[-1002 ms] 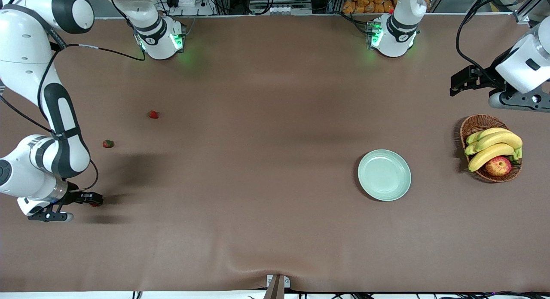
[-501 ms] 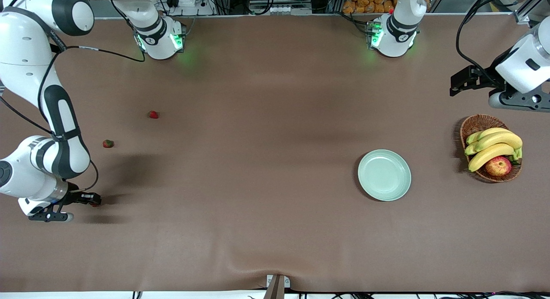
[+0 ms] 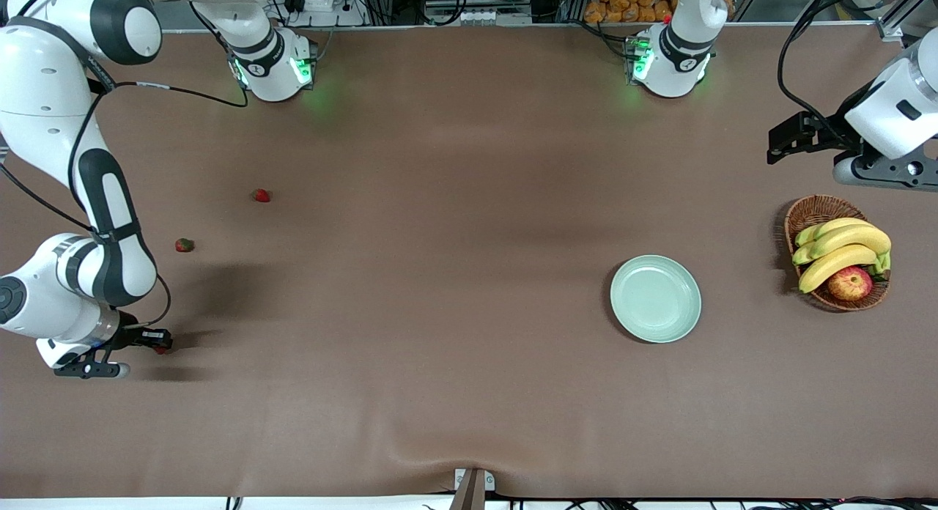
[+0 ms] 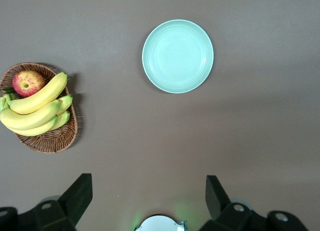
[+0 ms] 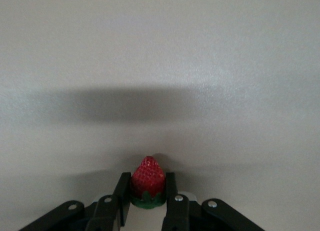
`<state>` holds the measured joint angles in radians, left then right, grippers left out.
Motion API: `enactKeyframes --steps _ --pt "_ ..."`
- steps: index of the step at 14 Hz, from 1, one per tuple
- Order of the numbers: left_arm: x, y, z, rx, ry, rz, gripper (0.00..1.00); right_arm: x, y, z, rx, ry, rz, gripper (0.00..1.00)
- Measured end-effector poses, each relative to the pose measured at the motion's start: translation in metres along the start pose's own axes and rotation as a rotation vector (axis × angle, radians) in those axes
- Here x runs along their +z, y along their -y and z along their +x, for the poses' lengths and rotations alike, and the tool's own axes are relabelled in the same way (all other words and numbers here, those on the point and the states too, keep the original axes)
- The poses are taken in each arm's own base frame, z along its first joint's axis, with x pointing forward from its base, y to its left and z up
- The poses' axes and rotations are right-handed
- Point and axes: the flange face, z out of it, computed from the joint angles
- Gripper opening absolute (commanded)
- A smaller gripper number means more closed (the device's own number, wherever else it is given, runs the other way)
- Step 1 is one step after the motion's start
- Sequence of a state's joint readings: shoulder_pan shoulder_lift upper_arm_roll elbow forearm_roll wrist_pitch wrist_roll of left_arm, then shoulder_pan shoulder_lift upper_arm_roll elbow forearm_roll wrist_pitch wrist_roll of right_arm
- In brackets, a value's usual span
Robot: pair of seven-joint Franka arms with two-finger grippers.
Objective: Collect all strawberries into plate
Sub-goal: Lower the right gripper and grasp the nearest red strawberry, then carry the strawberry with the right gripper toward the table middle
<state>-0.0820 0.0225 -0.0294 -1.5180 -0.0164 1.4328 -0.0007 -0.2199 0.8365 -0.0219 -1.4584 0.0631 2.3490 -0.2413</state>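
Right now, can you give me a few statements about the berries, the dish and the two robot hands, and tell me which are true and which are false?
1. The right gripper is shut on a small red strawberry with a green leafy top. True.
2. The round pale mint-green plate already holds a berry. False: it holds none.
3. Two more small red strawberries lie on the brown table, one farther from the front camera than the other. True.
4. The left gripper grips a banana. False: it is open, holds nothing and waits over the table at the left arm's end.
5. The brown wicker basket holds only yellow bananas. False: a red-yellow apple lies in it too.
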Motion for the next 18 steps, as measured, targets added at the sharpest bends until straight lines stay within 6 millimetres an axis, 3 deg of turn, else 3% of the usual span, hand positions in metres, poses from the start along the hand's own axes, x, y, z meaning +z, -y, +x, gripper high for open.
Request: enactKeyframes --steps 4,7,10,13,18 --pt "0.0 0.0 0.0 0.0 0.0 0.0 1.0 -0.023 0.013 0.015 -0.008 0.02 0.015 0.07" --pt "0.0 0.0 0.0 0.0 -0.001 0.0 1.0 -0.053 0.042 0.029 0.038 0.08 0.033 0.07" --pt "0.0 0.0 0.0 0.0 -0.002 0.0 1.0 -0.067 0.073 0.031 0.113 0.133 0.042 0.08" --pt "0.0 0.0 0.0 0.0 -0.002 0.0 1.0 -0.078 0.116 0.034 0.187 0.138 0.05 0.08" --pt "0.001 -0.002 0.001 0.004 0.001 0.0 1.0 -0.105 0.216 0.03 0.356 0.177 0.11 0.09"
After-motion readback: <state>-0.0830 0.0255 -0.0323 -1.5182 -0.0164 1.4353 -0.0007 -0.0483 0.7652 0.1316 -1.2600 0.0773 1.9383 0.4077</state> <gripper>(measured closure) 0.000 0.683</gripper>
